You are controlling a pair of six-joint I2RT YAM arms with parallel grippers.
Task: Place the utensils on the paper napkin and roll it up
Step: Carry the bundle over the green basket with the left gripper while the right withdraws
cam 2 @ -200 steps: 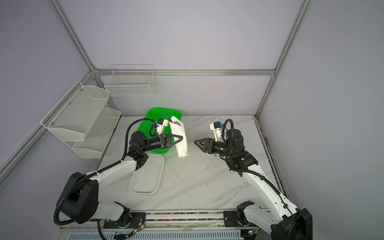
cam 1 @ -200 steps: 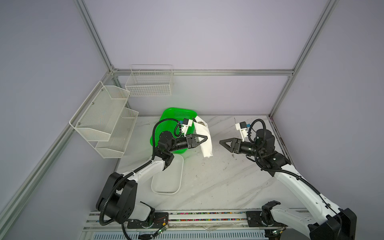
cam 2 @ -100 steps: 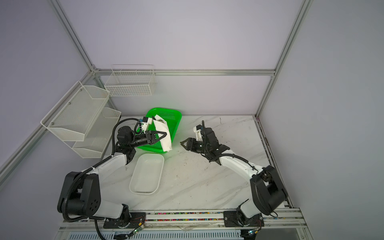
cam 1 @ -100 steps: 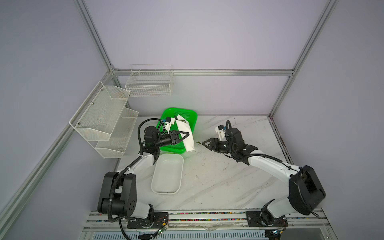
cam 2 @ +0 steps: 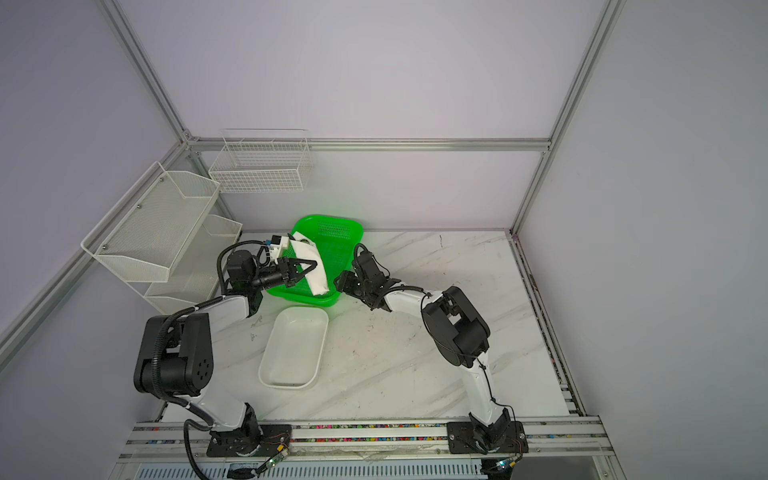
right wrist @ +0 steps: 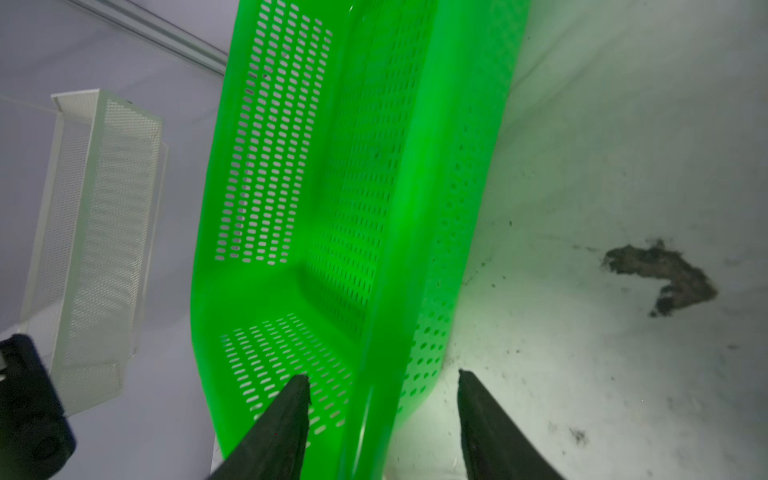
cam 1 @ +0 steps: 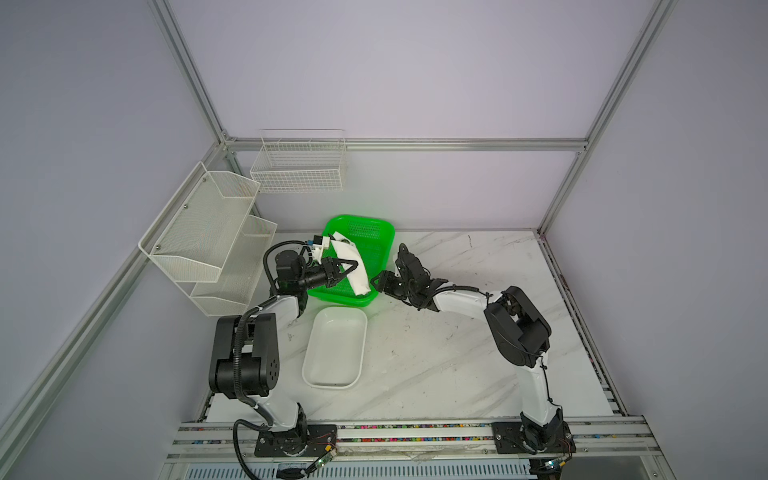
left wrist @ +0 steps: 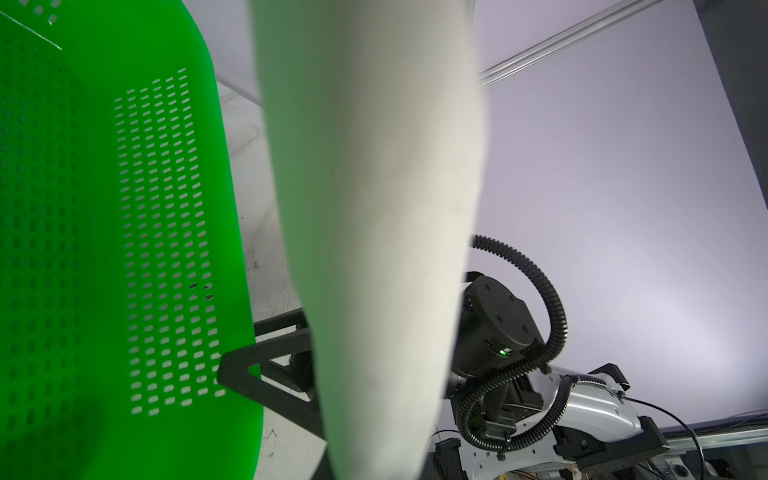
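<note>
My left gripper (cam 1: 355, 264) is shut on the rolled white paper napkin (cam 1: 362, 281), holding it slantwise over the green basket (cam 1: 374, 232). The roll (left wrist: 374, 208) fills the middle of the left wrist view, hiding most of the fingers; my right gripper shows beside it. The utensils are hidden. My right gripper (cam 1: 376, 280) is open at the basket's near right corner. In the right wrist view its fingers (right wrist: 291, 407) stand astride the basket's wall (right wrist: 374, 291), one inside and one outside over the table. Both top views show the same, with the napkin (cam 2: 319, 283) in the left gripper (cam 2: 316, 263).
A white tray (cam 1: 336, 353) lies on the marble table just in front of the basket. White wire shelves (cam 1: 208, 232) hang on the left wall and a wire basket (cam 1: 299, 166) on the back wall. A dark smudge (right wrist: 660, 274) marks the table.
Both arms swung left. The left gripper carried the napkin roll from mid-table back over the green basket. The right gripper followed to the basket's corner and opened a little wider.
</note>
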